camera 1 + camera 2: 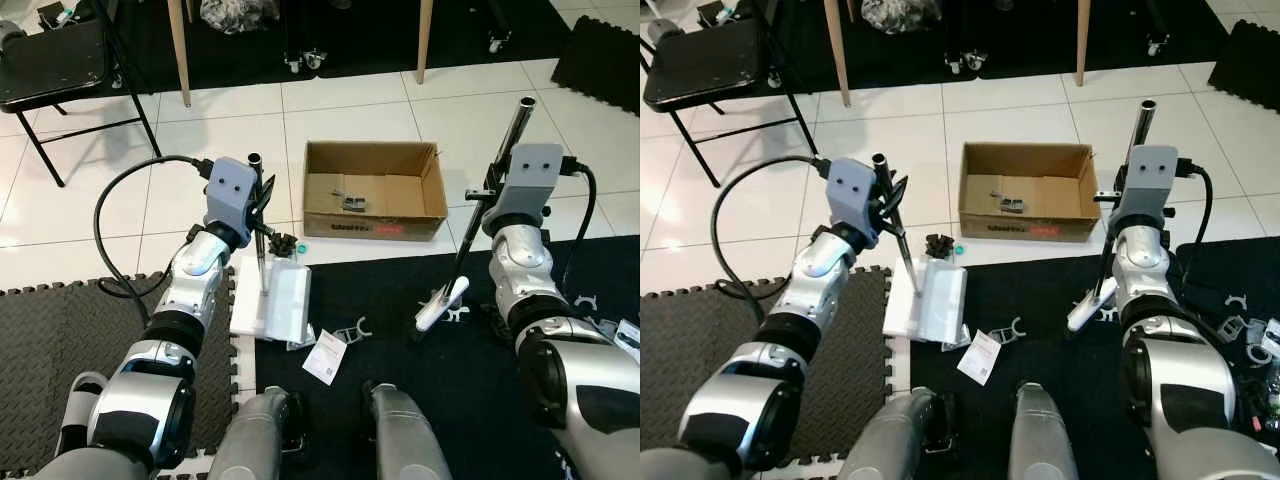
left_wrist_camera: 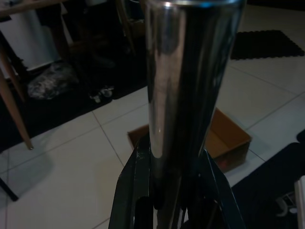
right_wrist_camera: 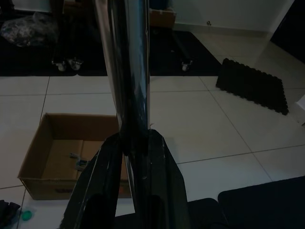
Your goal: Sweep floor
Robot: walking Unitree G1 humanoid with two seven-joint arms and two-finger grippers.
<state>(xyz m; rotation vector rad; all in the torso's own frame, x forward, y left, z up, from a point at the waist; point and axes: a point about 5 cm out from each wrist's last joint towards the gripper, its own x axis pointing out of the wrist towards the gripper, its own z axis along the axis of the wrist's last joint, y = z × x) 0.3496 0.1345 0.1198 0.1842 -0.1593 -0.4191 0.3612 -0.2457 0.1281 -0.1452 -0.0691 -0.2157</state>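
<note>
Left eye view: the left gripper (image 1: pixel 258 200) is clamped on the metal handle of a white dustpan (image 1: pixel 274 298), which lies flat where the white tile floor (image 1: pixel 220 130) meets the black mat (image 1: pixel 420 360). The right gripper (image 1: pixel 497 190) is clamped on the metal handle of a broom (image 1: pixel 487 220), whose white head (image 1: pixel 441 303) rests on the mat. In each wrist view the black fingers (image 2: pixel 136 191) sit tight against a shiny pole.

The debris lies nearer the dustpan than the broom: a small dark clump (image 1: pixel 285 243) and a green cap (image 1: pixel 302 245) sit on the tile just beyond the pan's far edge, while a paper slip (image 1: pixel 325 355) and a white clip (image 1: pixel 350 330) lie on the mat just beside its near corner. The broom head stands well apart to the right of all of these, its handle leaning up and away from the robot. So my guess is the coming stroke must run leftward across the mat, toward the pan.

An open cardboard box (image 1: pixel 375 190) sits on the tile beyond both tools.
</note>
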